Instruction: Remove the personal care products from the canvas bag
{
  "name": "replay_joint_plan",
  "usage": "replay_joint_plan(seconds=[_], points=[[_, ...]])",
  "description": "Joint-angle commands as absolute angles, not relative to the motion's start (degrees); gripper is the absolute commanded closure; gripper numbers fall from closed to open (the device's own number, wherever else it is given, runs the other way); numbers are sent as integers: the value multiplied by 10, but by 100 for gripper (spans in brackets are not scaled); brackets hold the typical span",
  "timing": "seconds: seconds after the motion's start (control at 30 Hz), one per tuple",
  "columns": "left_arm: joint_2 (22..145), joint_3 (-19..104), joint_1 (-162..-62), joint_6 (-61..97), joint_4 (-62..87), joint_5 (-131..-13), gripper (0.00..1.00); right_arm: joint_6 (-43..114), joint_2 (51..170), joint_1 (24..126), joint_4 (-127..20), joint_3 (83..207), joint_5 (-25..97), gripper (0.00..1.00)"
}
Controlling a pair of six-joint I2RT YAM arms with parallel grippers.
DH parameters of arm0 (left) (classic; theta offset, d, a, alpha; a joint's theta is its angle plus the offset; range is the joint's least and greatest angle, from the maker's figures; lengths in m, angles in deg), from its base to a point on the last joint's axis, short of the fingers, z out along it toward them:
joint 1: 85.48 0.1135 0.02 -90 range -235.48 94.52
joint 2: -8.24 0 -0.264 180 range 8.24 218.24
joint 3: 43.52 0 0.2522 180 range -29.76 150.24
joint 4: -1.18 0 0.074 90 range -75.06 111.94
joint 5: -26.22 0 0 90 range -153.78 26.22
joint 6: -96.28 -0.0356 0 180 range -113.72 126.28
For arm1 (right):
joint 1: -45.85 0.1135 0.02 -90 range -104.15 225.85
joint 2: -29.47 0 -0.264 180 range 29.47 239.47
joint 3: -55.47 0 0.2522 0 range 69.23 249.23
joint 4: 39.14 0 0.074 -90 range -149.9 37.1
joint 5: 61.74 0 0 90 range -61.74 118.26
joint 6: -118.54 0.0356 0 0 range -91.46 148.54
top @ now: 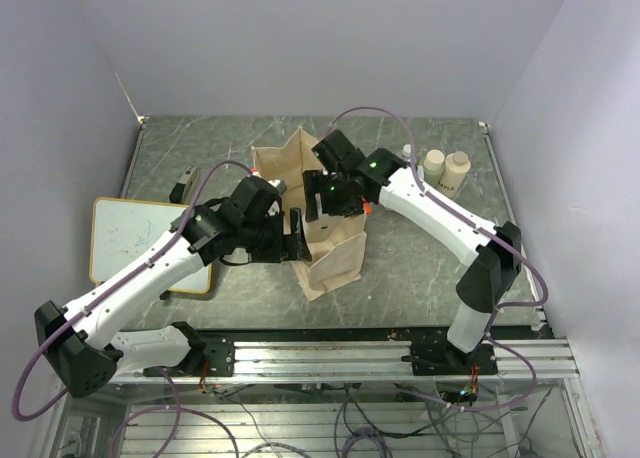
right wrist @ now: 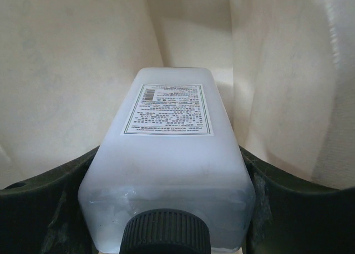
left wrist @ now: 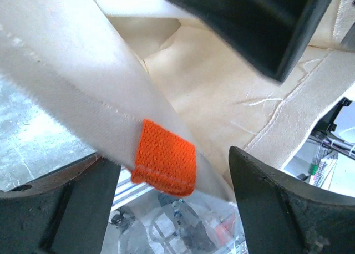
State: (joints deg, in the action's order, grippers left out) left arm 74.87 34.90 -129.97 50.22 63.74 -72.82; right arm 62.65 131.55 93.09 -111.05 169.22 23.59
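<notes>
At the far left the whiteboard [top: 150,240] is lying flat on the table [top: 400,278], playing no part in the work. Just right of it, the left gripper [top: 290,240] is reaching to the near-left rim of the canvas bag [top: 335,263]. In the left wrist view its fingers [left wrist: 61,209] are standing wide apart astride that rim, with the orange handle tab [left wrist: 166,165] lying between them. No pinch on the cloth is showing.

The bag is standing open at the middle of the table, and the right gripper [top: 325,203] is reaching down into its mouth. In the right wrist view its fingers [right wrist: 50,209] are pressing on both flanks of a white squarish bottle [right wrist: 166,171] with a dark ribbed cap. The bottle's label is facing the camera, and the bag's beige walls are rising on all sides. So this bottle is sitting inside the bag, gripped.

Further right, a cream-coloured bottle [top: 434,164] and a second cream bottle [top: 457,170] are standing together at the table's far right.

The step in hand looks like the lifting-out of the white bottle. The next move is calling for a straight rise clear of the rim. The left arm should be steadying the cloth so the bag is not dragging upward. Then comes a carry rightward to the standing bottles.
</notes>
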Motion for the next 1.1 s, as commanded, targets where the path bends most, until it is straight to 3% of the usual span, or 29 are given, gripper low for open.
replay_joint_plan(seconds=[0.0,0.3,0.57,0.83,1.07], points=[[722,379,-1305,503,651,-676,11,662,1262,886,-1033,1698,330,100],[709,413,-1304,507,671,-630,10,762,1199,761,-873,1685,573,100],[723,424,-1303,505,666,-635,10,858,1135,658,-728,1629,688,100],[736,436,-1304,494,666,-635,9,662,1062,575,-934,1644,492,100],[751,451,-1302,481,672,-629,9,547,982,572,-1023,1470,317,100]])
